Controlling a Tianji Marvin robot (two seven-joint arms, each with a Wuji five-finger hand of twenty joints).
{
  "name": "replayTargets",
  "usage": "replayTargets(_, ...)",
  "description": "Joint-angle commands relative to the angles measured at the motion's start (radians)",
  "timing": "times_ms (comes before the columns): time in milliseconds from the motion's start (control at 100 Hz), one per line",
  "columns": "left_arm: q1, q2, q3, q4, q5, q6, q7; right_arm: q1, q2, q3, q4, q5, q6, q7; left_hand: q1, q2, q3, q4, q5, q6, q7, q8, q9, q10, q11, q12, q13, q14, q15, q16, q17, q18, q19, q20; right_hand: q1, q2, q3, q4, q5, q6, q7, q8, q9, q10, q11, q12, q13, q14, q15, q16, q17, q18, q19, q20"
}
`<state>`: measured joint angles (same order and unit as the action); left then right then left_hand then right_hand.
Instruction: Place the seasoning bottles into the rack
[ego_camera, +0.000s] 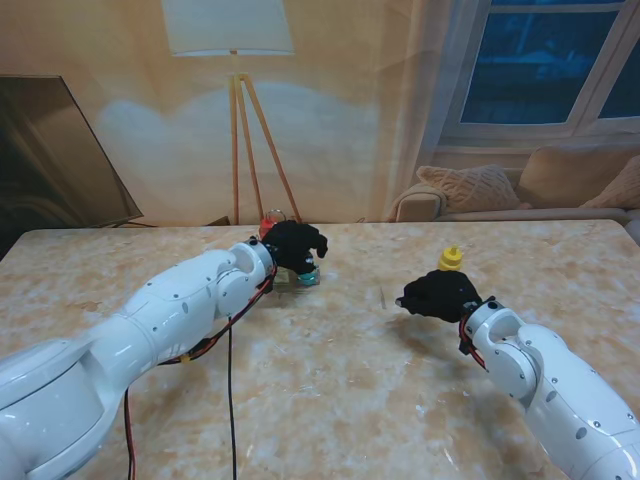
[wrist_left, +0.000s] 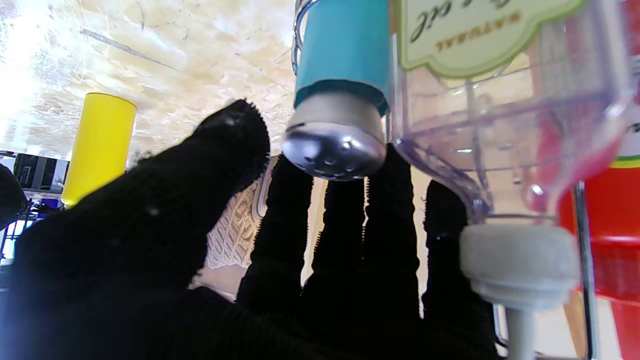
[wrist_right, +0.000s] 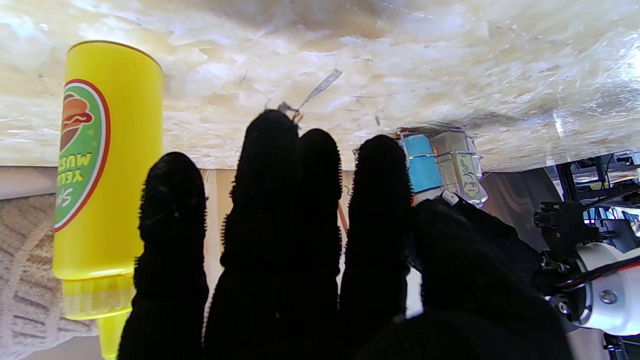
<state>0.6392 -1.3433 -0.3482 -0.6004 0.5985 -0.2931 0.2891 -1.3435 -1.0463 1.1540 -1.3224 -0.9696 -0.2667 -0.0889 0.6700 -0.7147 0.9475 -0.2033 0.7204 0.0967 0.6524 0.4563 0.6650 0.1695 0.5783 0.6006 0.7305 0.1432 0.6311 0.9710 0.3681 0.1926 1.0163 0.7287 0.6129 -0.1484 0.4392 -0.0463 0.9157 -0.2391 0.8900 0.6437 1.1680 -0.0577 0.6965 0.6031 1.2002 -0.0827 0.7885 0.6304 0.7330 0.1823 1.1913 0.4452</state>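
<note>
Black-gloved fingers (wrist_left: 345, 260) of the left hand (ego_camera: 296, 246) fill the near part of the left wrist view, spread apart and stretched toward the bottles, with nothing clasped between them. Just past the fingertips stands a teal shaker (wrist_left: 342, 55) with a rounded metal cap, and touching its side is a clear bottle (wrist_left: 505, 115) bearing a pale green label and a grey stopper. A red bottle (wrist_left: 617, 220) sits beside the clear one at the edge of that view. Thin wire bars of the rack (wrist_left: 580, 235) run alongside these bottles; from the stand camera the rack and its contents sit at the far middle-left of the table (ego_camera: 330, 390), mostly hidden under the left hand — only a bit of teal and a red top show.

On the right side of the table, the right hand (ego_camera: 440, 296) hovers with its fingers (wrist_right: 280, 200) extended and slightly parted, gripping nothing. The yellow mustard bottle (wrist_right: 107, 170) stands upright just beside this hand, on its far side in the stand view, where only the yellow cap (ego_camera: 451, 259) rises over the knuckles — whether a finger touches it I cannot tell. The mustard bottle is well apart from the rack, out on the marbled table top.
</note>
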Motion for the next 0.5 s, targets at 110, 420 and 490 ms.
replayTargets(110,0.019,0.033,-0.042,-0.083,0.018,0.01,-0.03,-0.008,-0.003,-0.003,-0.002,-0.003,-0.001,0.013,-0.025,0.056,0.01,0.031,-0.003,0.021,-0.05,0.006,-0.058,0.032,-0.061,-0.058,-0.052,0.029,-0.072,-0.079,-0.037,0.028,-0.037,-0.04,-0.009,-0.005,0.02,-0.033,0.012,-0.019,0.012,-0.008,0.013,-0.002,0.009,0.002,0.018,-0.025,0.007,-0.004,-0.003,0.003,0.002,0.013)
replayTargets(420,0.08,0.097,-0.138,-0.249,0.072,0.021,-0.055,-0.009,-0.003,-0.003,-0.003,-0.003,-0.003,0.011,-0.021,0.107,-0.028,0.037,-0.02,0.024,-0.073,0.009,-0.083,0.051,-0.103,-0.107,-0.093,0.056,-0.129,-0.159,-0.065,0.038,-0.069,-0.068,-0.007,-0.003,0.015,-0.033,0.012,-0.02,0.012,-0.007,0.011,0.0,0.009,0.002,0.018,-0.024,0.007,-0.004,-0.002,0.004,0.003,0.014)
replayTargets(490,0.104,0.116,-0.174,-0.301,0.087,0.022,-0.07,-0.009,-0.003,-0.004,-0.003,-0.003,-0.003,0.011,-0.022,0.118,-0.037,0.038,-0.022,0.023,-0.076,0.009,-0.083,0.052,-0.105,-0.11,-0.094,0.058,-0.129,-0.165,-0.067,0.039,-0.072,-0.071,-0.007,-0.003,0.014,-0.032,0.012,-0.02,0.012,-0.007,0.012,-0.001,0.009,0.002,0.018,-0.025,0.007,-0.004,-0.002,0.004,0.003,0.014)
